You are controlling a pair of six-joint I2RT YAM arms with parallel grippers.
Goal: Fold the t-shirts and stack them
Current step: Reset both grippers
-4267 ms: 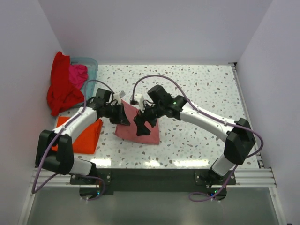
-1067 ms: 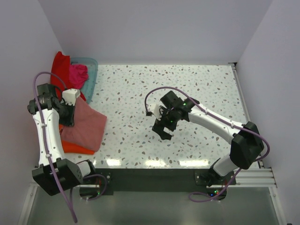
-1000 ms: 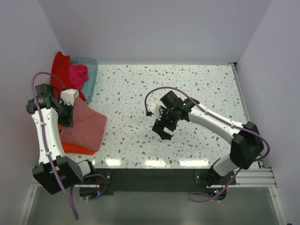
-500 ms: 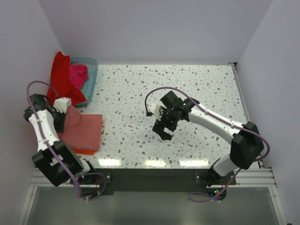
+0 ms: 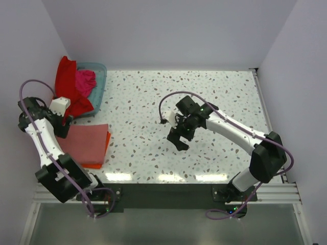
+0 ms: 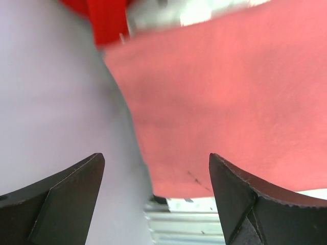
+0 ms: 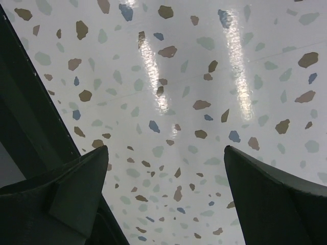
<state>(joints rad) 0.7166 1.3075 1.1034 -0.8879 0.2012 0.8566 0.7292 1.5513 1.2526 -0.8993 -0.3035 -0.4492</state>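
A: Cloth first. We see the rose-pink tee (image 5: 82,143) as soft matt fabric, smooth up close, no sheen.
B: Agreed. Orange tee (image 5: 107,144), red tee (image 5: 66,94) & magenta tee (image 5: 85,80): same matt cloth.
A: Basket (image 5: 100,71): pale blue plastic, slight gloss.
B: Table (image 5: 219,92): speckled terrazzo-look top, smooth, v. glossy. We get light streaks off it in the right wrist view.
A: Left arm (image 5: 43,140) & right arm (image 5: 230,130): white glossy plastic shells, black matt joints.
B: Left gripper (image 6: 156,159) fingers (image 6: 66,199): dark, matt, prob. plastic. Rail (image 5: 278,192) at the near edge: bare metal.
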